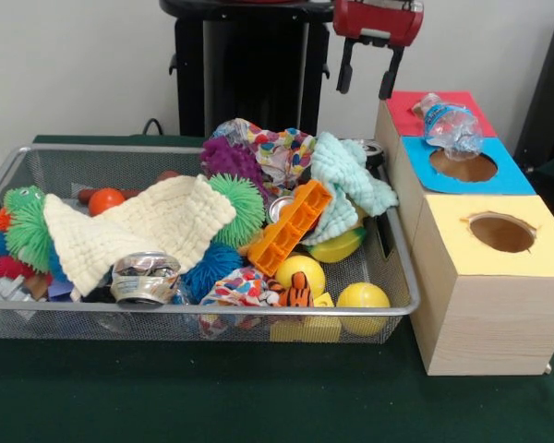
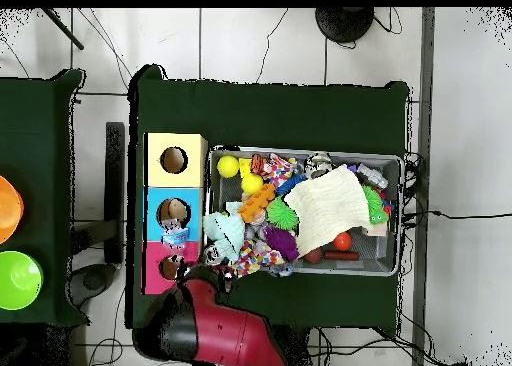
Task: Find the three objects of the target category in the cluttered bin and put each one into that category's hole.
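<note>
Crushed plastic bottle [image 1: 450, 126] lying between red and blue holes, not yet dropped in. Pincer [image 1: 369, 74] raised above, open, empty. Crushed can [image 1: 144, 277] left in wire bin [image 1: 258, 317].

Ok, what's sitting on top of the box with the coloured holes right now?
A crushed clear plastic bottle lies on the box, straddling the red top and the blue hole's rim, not dropped in. The yellow hole is clear. The holes' insides are brown, no contents in view.

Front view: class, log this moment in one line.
pincer: open, empty, raised | plastic bottle: lying across red/blue box tops | bin: full
</note>
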